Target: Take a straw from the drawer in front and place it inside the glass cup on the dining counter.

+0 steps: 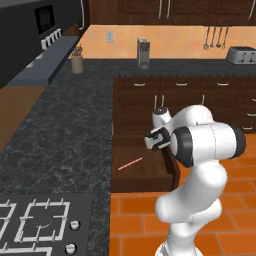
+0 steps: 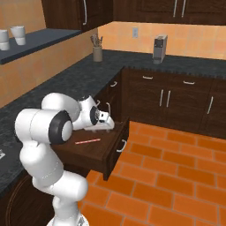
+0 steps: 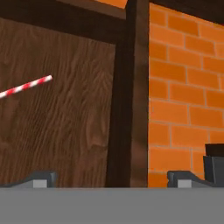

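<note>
Your gripper (image 3: pixel 111 178) stands spread wide with nothing between the fingers; in the hand view you see just the two dark fingertips (image 3: pixel 43 178) poking up at the bottom, one over the wooden floor of the drawer (image 3: pixel 65 122), the other over the orange tile floor (image 3: pixel 183 100), so the drawer's front wall runs between them. In the left base view the gripper (image 1: pixel 156 140) is mostly masked by the arm's own wrist and big white joint; in the right base view the gripper (image 2: pixel 106 118) points down over the drawer (image 2: pixel 103 152) near its front panel, and you cannot make out the fingers clearly there.

The straw (image 3: pixel 26 87) lies flat on the drawer floor, off to one side of the gripper and apart from it. The hand view cuts it off at the frame edge, so you get just one end of the red and white stripes. In the left base view the straw (image 1: pixel 130 163) shows whole as a thin slanted line in the open drawer (image 1: pixel 142 175); in the right base view the straw (image 2: pixel 87 141) lies just beside the arm's dark elbow joint.

The drawer is pulled out from under the black speckled worktop (image 2: pixel 79 81). Its silver handle (image 2: pixel 122 145) shows on the front panel.
</note>
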{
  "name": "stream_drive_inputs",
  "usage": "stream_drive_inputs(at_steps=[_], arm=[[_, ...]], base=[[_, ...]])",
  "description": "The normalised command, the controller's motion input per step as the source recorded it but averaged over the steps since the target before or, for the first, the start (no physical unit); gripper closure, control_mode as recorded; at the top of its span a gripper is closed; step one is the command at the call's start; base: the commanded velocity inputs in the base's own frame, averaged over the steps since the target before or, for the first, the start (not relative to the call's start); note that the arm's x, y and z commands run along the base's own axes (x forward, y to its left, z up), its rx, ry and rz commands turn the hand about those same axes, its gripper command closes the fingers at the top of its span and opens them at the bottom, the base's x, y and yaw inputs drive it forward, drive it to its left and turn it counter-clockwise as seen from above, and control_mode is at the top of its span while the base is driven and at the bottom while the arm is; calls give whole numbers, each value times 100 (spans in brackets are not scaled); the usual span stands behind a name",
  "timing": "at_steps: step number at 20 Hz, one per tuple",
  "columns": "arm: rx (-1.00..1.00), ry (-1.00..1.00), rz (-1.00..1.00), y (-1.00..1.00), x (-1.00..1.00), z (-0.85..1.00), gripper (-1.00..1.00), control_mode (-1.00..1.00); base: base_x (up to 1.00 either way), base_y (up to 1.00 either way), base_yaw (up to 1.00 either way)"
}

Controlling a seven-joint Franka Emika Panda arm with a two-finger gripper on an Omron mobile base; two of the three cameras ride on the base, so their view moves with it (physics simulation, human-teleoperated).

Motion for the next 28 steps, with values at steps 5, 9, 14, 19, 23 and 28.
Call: stream_drive_inputs(at_steps=[5,9,14,19,23,28], arm=[[1,10,-6,0,0,-30,-100,-100],[7,12,0,0,8,-34,-100,-100],[3,9,0,0,18,-39,-100,-100],[0,3,0,0,10,-39,-100,-100],[2,2,0,-17,15,-39,-100,-100],[4,4,0,-46,5,-36,-100,-100]], base=[[0,0,0],[0,0,0],[0,0,0],[0,0,0],[0,0,0],[0,0,0]])
